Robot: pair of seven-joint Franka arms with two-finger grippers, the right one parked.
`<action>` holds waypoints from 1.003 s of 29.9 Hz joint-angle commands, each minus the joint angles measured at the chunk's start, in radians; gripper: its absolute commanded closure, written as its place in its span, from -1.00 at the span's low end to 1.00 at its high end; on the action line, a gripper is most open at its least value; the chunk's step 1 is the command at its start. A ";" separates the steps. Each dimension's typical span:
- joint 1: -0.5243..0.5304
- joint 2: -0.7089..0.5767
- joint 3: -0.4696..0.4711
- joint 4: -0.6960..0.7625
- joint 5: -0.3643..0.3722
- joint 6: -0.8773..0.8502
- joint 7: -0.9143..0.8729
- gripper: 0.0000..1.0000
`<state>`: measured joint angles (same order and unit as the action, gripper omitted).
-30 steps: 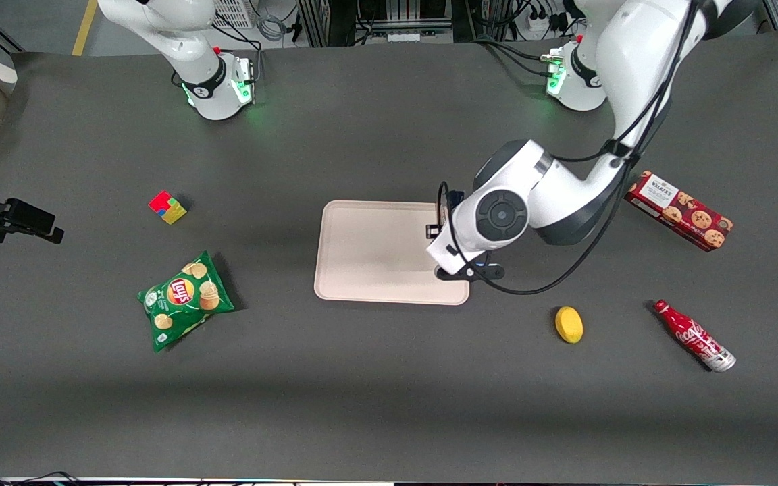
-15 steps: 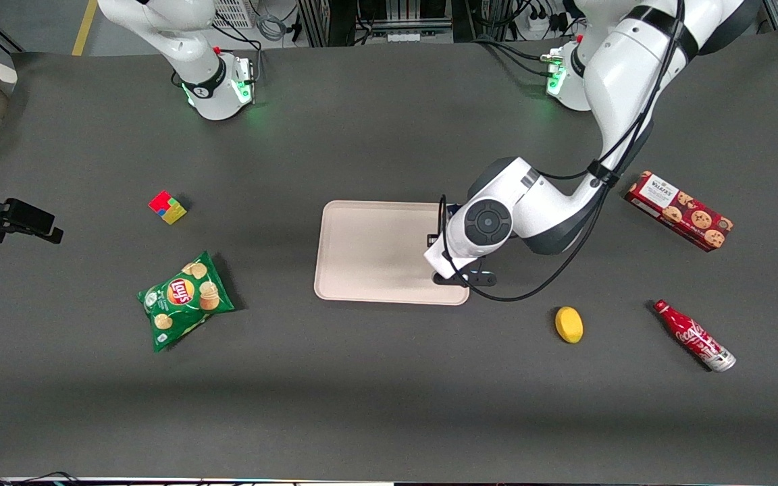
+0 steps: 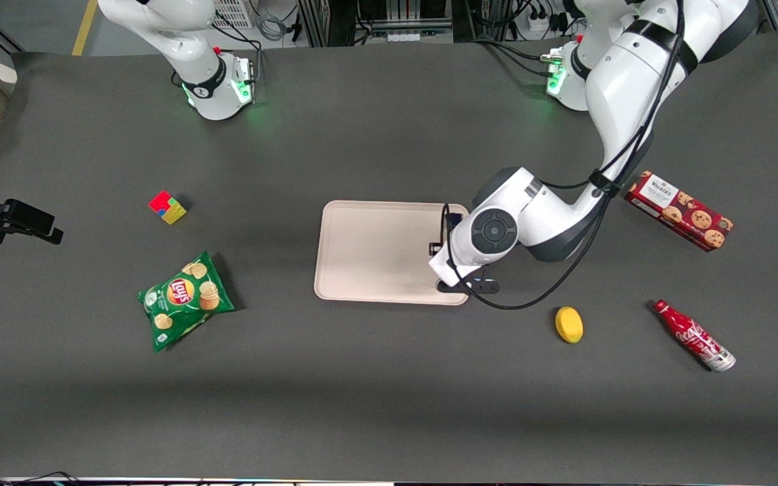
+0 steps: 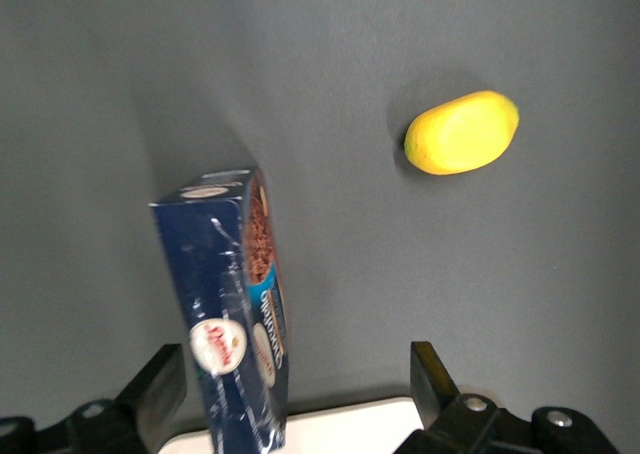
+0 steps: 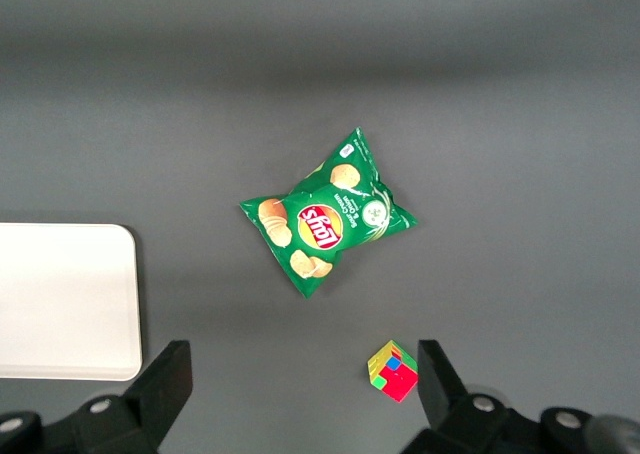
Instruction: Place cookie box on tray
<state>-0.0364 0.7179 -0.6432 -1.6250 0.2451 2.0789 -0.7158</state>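
The cookie box (image 4: pixel 235 309) is a dark navy carton with a round white-and-red logo and a brown cookie picture, tilted, its lower end by the tray (image 3: pixel 375 251) rim. The gripper (image 4: pixel 297 394) hangs over the tray's edge toward the working arm's end, fingers (image 4: pixel 432 374) spread wide with the box between them, apparently unpinched. On the tabletop (image 3: pixel 389 391), a lemon (image 3: pixel 568 325) lies at 4 o'clock from the tray, with 1 red bottle (image 3: pixel 693 335) and 1 red Walkers box (image 3: pixel 678 210) farther toward that end.
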 commanded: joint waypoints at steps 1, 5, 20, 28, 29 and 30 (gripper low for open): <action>0.013 -0.075 -0.010 0.011 -0.012 -0.101 -0.001 -1.00; 0.012 -0.126 -0.009 0.071 -0.082 -0.239 -0.057 -1.00; 0.024 -0.468 0.128 0.274 -0.210 -0.733 -0.093 -1.00; 0.026 -0.678 0.361 0.269 -0.251 -0.885 0.100 -1.00; 0.026 -0.702 0.396 0.264 -0.244 -0.904 0.160 -1.00; 0.026 -0.722 0.427 0.258 -0.242 -0.921 0.214 -1.00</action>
<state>-0.0070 0.1185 -0.3501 -1.3243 0.0125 1.2335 -0.7030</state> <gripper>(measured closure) 0.000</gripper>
